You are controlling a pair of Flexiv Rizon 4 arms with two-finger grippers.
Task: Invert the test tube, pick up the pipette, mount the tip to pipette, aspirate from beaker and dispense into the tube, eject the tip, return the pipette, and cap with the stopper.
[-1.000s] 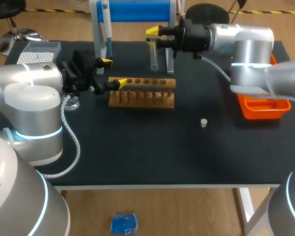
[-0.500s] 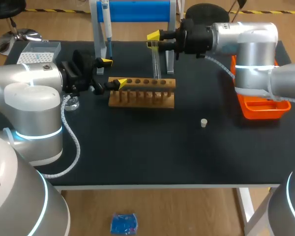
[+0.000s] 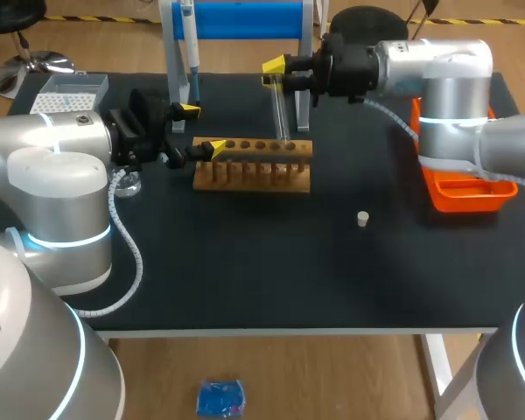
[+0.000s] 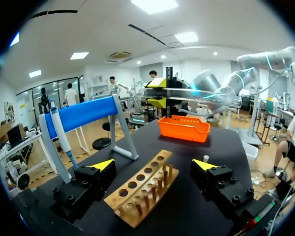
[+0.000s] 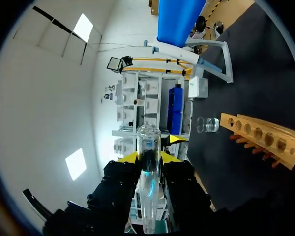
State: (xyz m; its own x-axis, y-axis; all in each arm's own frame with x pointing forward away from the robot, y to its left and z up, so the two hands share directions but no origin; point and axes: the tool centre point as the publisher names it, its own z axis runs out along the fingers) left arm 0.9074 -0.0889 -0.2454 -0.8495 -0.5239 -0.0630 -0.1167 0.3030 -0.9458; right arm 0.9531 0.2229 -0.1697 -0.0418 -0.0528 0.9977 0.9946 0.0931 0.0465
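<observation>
My right gripper is shut on a clear test tube, which slants down toward the wooden rack. The right wrist view has the tube pinched between the yellow tips of that gripper, its round end pointing ahead. My left gripper stands open at the rack's left end, holding nothing. In the left wrist view the rack lies between the open fingers, and the tube hangs level beyond it. A pipette hangs on the blue stand. The small white stopper lies on the mat.
An orange tray sits at the table's right edge under my right arm. A tip box stands at the back left, and a glass beaker is beside my left arm. The stand's legs rise just behind the rack.
The right wrist has turned and shifted slightly right, swinging the tube from upright behind the rack to a slant over its right holes. My left arm has stayed still.
</observation>
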